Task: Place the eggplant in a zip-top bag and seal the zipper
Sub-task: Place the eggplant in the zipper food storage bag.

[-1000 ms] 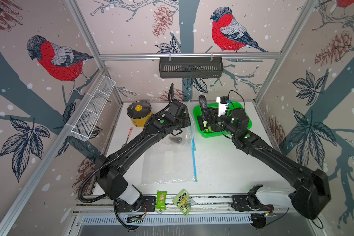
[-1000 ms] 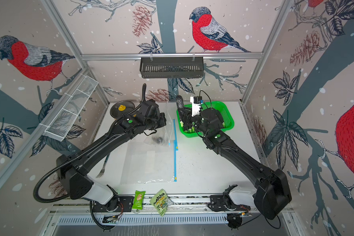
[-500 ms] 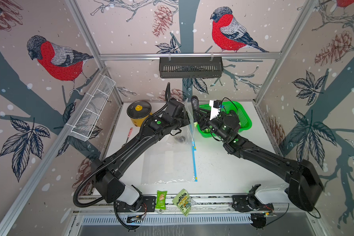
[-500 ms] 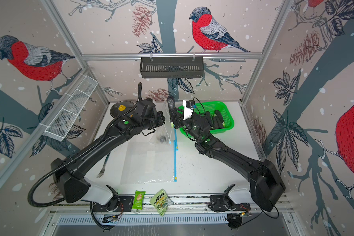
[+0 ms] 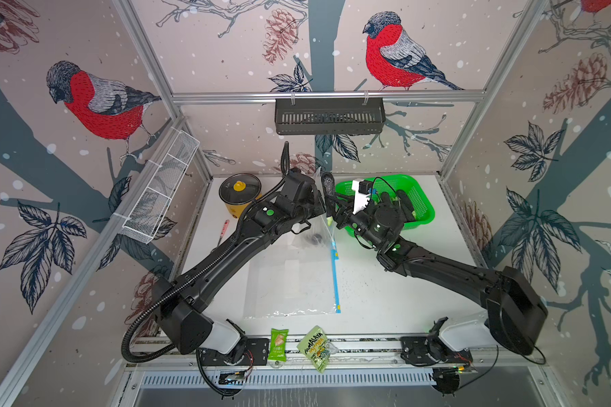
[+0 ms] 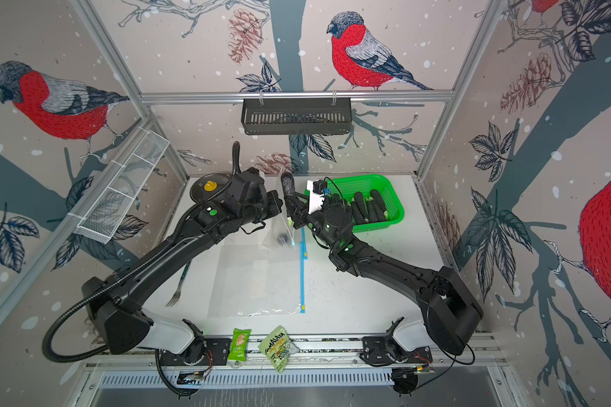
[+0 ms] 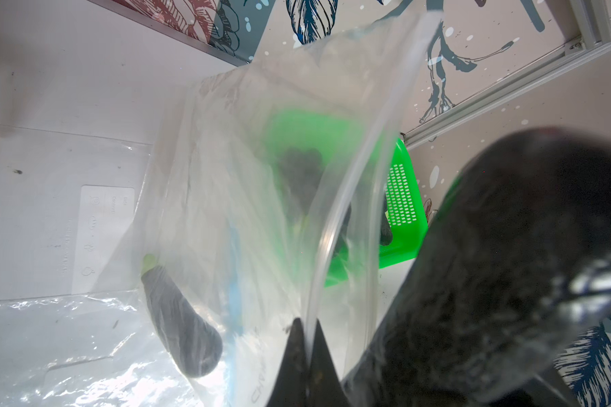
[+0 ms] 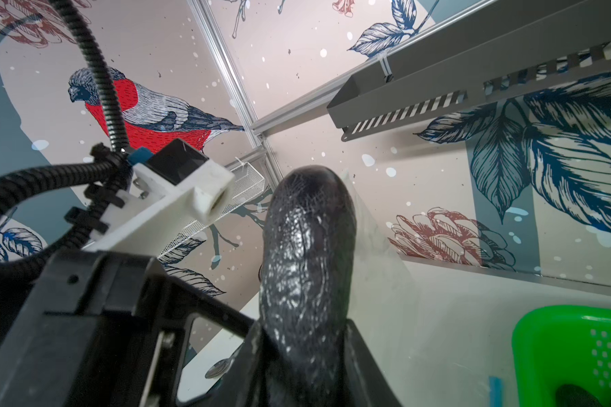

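The dark, near-black elongated eggplant (image 5: 328, 184) is held upright above the far middle of the white surface (image 5: 385, 292). It is gripped at its lower end by the right end effector (image 5: 335, 211), whose jaws are closed narrowly around it. It is just beside, but not yet inside, the raised mouth of the clear plastic zip-top bag (image 7: 247, 169). The bag's rim, with its clear zipper (image 7: 332, 215), is pinched by the fully closed left end effector (image 7: 308, 329) and lifted. A second dark eggplant with a pale green stem (image 7: 180, 317) is seen through the film, apparently already inside. A flat clear sheet with a blue strip (image 5: 335, 278) along one edge lies on the surface nearer the arm bases; whether it belongs to the same bag cannot be told. Behind the right arm a bright green perforated plastic basket (image 5: 425, 211) is seen, with more eggplants in it. The step in hand is judged to be insertion. The eggplant is best tipped so that one end is aimed between the two rim layers, with the mouth drawn taut and wide. It should be pushed deep before release, so that the zipper line is left unobstructed. A snag on the thin film could pull the rim out of the pinch.
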Robot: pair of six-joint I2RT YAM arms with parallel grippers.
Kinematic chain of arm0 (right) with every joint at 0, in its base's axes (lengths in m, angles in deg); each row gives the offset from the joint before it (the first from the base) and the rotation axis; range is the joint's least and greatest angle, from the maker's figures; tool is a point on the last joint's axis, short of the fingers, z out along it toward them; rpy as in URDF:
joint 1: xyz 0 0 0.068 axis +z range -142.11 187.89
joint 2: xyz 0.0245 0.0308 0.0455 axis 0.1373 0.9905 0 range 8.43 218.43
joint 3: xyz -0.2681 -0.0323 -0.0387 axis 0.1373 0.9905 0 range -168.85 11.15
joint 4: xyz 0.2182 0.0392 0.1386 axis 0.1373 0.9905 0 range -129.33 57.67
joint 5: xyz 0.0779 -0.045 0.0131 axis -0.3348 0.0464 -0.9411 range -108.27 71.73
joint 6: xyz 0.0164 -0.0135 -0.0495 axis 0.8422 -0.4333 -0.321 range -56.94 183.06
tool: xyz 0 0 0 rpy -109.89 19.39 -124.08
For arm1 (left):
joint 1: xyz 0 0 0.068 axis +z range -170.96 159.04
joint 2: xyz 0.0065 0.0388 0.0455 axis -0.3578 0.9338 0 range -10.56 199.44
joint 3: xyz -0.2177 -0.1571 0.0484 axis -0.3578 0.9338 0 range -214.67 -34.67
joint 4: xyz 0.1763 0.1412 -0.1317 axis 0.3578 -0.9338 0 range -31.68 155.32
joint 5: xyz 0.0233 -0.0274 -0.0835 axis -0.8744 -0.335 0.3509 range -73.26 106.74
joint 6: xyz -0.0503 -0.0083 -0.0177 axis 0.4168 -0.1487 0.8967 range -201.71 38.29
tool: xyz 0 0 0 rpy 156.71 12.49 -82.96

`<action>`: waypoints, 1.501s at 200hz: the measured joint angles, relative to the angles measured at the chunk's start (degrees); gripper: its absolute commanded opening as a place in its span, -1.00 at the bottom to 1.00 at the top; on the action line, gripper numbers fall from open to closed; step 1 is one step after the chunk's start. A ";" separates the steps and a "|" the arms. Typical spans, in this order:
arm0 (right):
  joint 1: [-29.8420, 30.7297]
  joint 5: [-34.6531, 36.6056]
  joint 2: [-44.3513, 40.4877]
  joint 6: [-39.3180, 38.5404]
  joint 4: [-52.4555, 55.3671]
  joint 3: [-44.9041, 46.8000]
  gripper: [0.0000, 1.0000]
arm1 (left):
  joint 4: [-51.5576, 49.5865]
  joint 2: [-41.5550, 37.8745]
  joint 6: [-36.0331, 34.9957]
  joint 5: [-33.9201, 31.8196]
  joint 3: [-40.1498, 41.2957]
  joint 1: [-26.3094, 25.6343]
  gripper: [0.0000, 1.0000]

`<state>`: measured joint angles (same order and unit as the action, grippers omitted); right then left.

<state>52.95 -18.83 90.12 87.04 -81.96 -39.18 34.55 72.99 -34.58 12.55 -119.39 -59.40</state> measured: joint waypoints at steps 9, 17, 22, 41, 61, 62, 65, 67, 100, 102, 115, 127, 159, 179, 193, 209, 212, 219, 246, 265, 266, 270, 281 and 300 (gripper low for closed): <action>0.17 0.61 0.22 0.00 -0.07 0.28 -0.54 | 0.00 -0.07 0.00 -0.04 0.00 0.15 -1.00; 0.39 0.68 0.42 -0.02 -0.09 0.46 -0.54 | 0.00 -0.17 -0.02 -0.09 0.00 0.39 -1.00; 0.52 0.68 0.52 -0.04 -0.09 0.52 -0.54 | 0.00 -0.20 -0.02 -0.09 0.00 0.46 -1.00; 0.74 0.68 1.22 -0.20 0.02 0.50 -0.53 | 0.02 -0.42 -0.26 -0.13 0.00 0.76 -1.00; 0.96 0.72 2.03 -0.39 0.35 0.35 -0.52 | 0.02 -0.59 -0.59 -0.09 0.00 1.14 -1.00; 0.96 0.74 2.10 -0.42 0.39 0.33 -0.52 | 0.02 -0.59 -0.59 -0.09 0.00 1.16 -1.00; 1.01 0.74 2.21 -0.44 0.52 0.26 -0.51 | 0.02 -0.61 -0.59 -0.11 0.00 1.25 -1.00; 1.01 0.74 2.29 -0.46 0.57 0.20 -0.51 | 0.02 -0.63 -0.61 -0.11 0.00 1.29 -1.00; 1.36 0.90 3.37 -2.16 2.12 -0.90 -0.47 | 0.02 -0.83 -0.68 -0.11 0.07 1.92 -1.00; 1.36 0.90 3.45 -2.32 2.27 -0.96 -0.46 | 0.02 -0.85 -0.68 -0.11 0.07 1.95 -1.00; 1.38 0.90 3.91 -3.21 3.65 -1.55 -0.44 | 0.02 -0.87 -1.05 0.04 0.20 2.14 -1.00; 1.38 0.87 4.20 -3.76 4.68 -2.12 -0.41 | 0.07 -0.87 -1.05 0.04 0.39 2.38 -1.00; 0.70 -0.74 4.22 -4.70 6.93 -2.86 -0.30 | 0.07 -0.85 -1.07 0.90 0.79 2.64 -1.00; -0.59 -2.21 3.85 -4.72 8.04 -3.15 -0.20 | 0.11 -0.76 -1.11 1.09 0.87 2.82 -1.00; -1.64 -4.09 3.39 -4.72 8.52 -3.45 -0.13 | 0.28 -0.68 -1.22 1.11 1.05 3.04 -1.00; -2.64 -5.99 2.93 -4.72 9.57 -4.04 -0.09 | 0.46 -0.55 -1.68 1.16 1.14 3.17 -1.00; -2.78 -6.36 2.91 -4.70 9.66 -4.13 -0.08 | 0.48 -0.55 -1.68 1.18 1.14 3.19 -1.00; -2.97 -7.04 2.73 -4.72 9.92 -4.24 -0.08 | 0.50 -0.55 -1.68 1.20 1.14 3.19 -1.00; -3.61 -9.49 2.47 -4.85 10.80 -4.52 -0.10 | 0.50 -0.42 -1.70 1.57 1.14 3.32 -1.00; -3.80 -10.51 2.62 -4.85 11.23 -4.94 -0.10 | 0.52 -0.24 -1.68 1.64 1.16 3.39 -1.00; -3.80 -10.60 2.64 -4.85 11.23 -4.98 -0.10 | 0.52 -0.24 -1.68 1.66 1.18 3.39 -1.00; -3.80 -10.82 2.75 -4.85 11.26 -5.11 -0.11 | 0.52 -0.24 -1.68 1.77 1.20 3.39 -1.00; -3.80 -11.21 3.17 -4.87 11.28 -5.53 -0.11 | 0.57 -0.20 -1.68 2.51 1.20 3.39 -1.00; -4.00 -11.76 4.33 -4.85 11.96 -6.93 -0.11 | 0.57 -0.15 -1.68 2.56 1.20 3.39 -1.00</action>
<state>48.95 -30.59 94.44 82.19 -70.01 -46.11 35.12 72.84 -36.26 15.11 -118.19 -56.01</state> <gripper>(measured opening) 0.444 0.050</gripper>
